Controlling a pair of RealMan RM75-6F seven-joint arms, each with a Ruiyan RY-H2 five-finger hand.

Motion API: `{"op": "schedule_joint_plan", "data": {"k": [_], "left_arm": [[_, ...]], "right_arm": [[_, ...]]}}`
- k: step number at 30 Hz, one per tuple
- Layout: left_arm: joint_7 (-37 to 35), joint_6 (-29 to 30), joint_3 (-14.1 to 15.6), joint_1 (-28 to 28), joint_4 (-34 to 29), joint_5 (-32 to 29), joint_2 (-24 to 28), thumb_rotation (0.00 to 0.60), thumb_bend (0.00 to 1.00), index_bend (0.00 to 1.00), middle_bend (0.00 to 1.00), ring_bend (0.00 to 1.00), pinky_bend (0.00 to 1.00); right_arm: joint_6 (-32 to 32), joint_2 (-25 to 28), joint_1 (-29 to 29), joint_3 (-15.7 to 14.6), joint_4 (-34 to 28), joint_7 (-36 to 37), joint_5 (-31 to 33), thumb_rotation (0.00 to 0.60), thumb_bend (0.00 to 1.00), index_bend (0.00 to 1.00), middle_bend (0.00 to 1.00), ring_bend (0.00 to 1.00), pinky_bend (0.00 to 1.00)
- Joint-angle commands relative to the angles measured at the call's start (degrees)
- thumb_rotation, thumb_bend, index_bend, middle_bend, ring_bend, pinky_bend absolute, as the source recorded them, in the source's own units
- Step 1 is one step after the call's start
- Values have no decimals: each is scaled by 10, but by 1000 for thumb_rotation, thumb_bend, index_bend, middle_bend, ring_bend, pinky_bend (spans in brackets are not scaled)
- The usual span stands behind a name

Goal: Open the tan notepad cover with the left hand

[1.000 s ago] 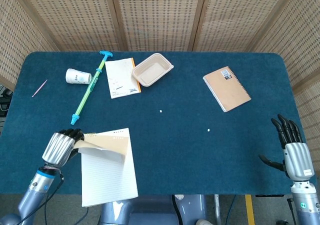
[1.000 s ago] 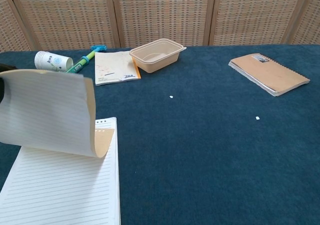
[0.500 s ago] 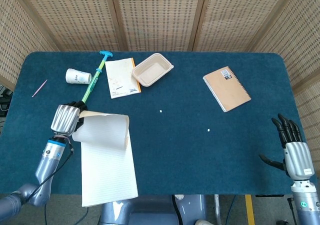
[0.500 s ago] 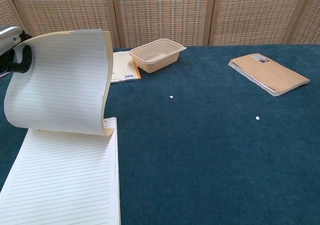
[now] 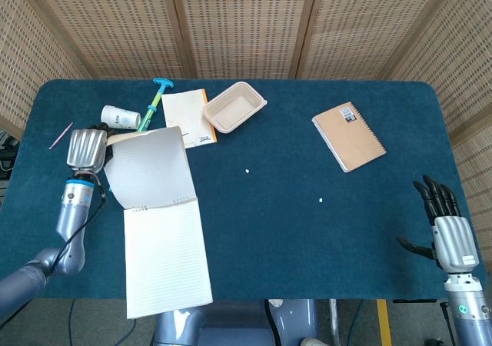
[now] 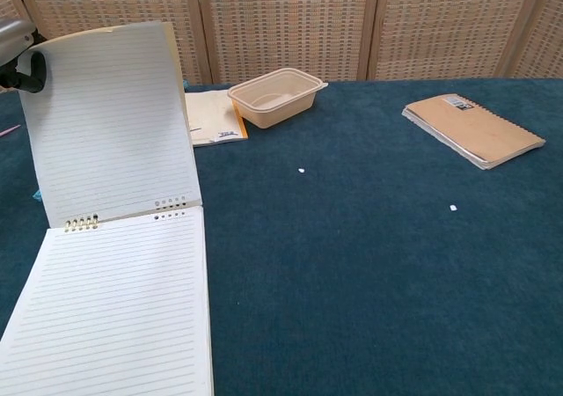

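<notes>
The left hand [image 5: 86, 149], fingers clamped on the tan notepad cover [image 5: 147, 168], has swung it from curled to nearly upright; opening is almost complete. The right hand [image 5: 444, 234] rests with fingers apart.

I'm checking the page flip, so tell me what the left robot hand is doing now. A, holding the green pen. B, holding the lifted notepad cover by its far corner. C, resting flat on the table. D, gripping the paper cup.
B: the left robot hand holds the raised cover at its far corner, above the lined page.
</notes>
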Motion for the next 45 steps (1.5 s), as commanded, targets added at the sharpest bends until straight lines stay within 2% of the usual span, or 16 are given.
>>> {"op": "schedule_joint_plan", "data": {"k": [1, 3, 4, 6, 7, 9, 10, 13, 18, 23, 28, 31, 33, 38, 42, 45], "left_arm": [[12, -29, -15, -32, 55, -35, -25, 600, 744, 638, 350, 398, 559], [18, -41, -15, -44, 78, -47, -34, 600, 645, 527, 265, 317, 501], [21, -47, -14, -48, 87, -52, -37, 600, 585, 439, 198, 261, 454], [23, -59, -14, -54, 94, -63, -41, 600, 473, 256, 80, 144, 332], [25, -65, -13, -56, 95, -69, -41, 600, 400, 140, 26, 70, 239], [32, -79, -7, -57, 91, -79, -38, 600, 294, 22, 0, 3, 102], [36, -85, -4, -57, 86, -83, -35, 600, 246, 1, 0, 0, 47], [37, -75, 3, -48, 56, -88, -23, 600, 169, 0, 0, 0, 0], [29, -48, 5, -36, 9, -93, 1, 600, 153, 0, 0, 0, 0], [7, 2, 11, -3, -83, -83, 45, 600, 157, 0, 0, 0, 0], [4, 73, 35, 50, -195, -62, 94, 600, 161, 0, 0, 0, 0], [14, 122, 62, 92, -276, -51, 125, 600, 161, 0, 0, 0, 0], [32, 159, 98, 130, -338, -35, 149, 600, 161, 0, 0, 0, 0], [59, 223, 166, 196, -423, -7, 179, 600, 161, 0, 0, 0, 0], [64, 270, 202, 232, -440, 37, 190, 600, 161, 0, 0, 0, 0], [60, 290, 215, 249, -446, 61, 197, 600, 162, 0, 0, 0, 0]], "right_arm": [[-9, -5, 4, 1, 6, -2, 7, 600, 150, 22, 0, 0, 0], [-13, -7, 5, 1, 10, -4, 9, 600, 150, 22, 0, 0, 0], [-14, -9, 6, 1, 11, -5, 10, 600, 150, 22, 0, 0, 0], [-15, -10, 6, 1, 13, -6, 11, 600, 150, 22, 0, 0, 0], [-15, -11, 6, 1, 13, -7, 12, 600, 150, 22, 0, 0, 0], [-13, -11, 6, 2, 14, -9, 11, 600, 150, 22, 0, 0, 0], [-12, -12, 6, 1, 14, -10, 10, 600, 150, 22, 0, 0, 0], [-5, -11, 4, 0, 11, -8, 4, 600, 150, 22, 0, 0, 0], [0, -9, 3, 0, 9, -6, 1, 600, 150, 22, 0, 0, 0], [0, -7, 2, 1, 10, 0, 3, 600, 150, 22, 0, 0, 0], [4, -2, 0, 3, 9, 6, 6, 600, 150, 23, 0, 0, 0], [8, 1, -2, 6, 7, 8, 8, 600, 150, 23, 0, 0, 0], [12, 4, -4, 7, 4, 11, 8, 600, 150, 23, 0, 0, 0], [15, 7, -5, 8, -3, 6, 6, 600, 150, 23, 0, 0, 0], [13, 8, -5, 7, -6, 0, 7, 600, 150, 23, 0, 0, 0], [7, 7, -4, 5, -5, -8, 9, 600, 150, 23, 0, 0, 0]]}}
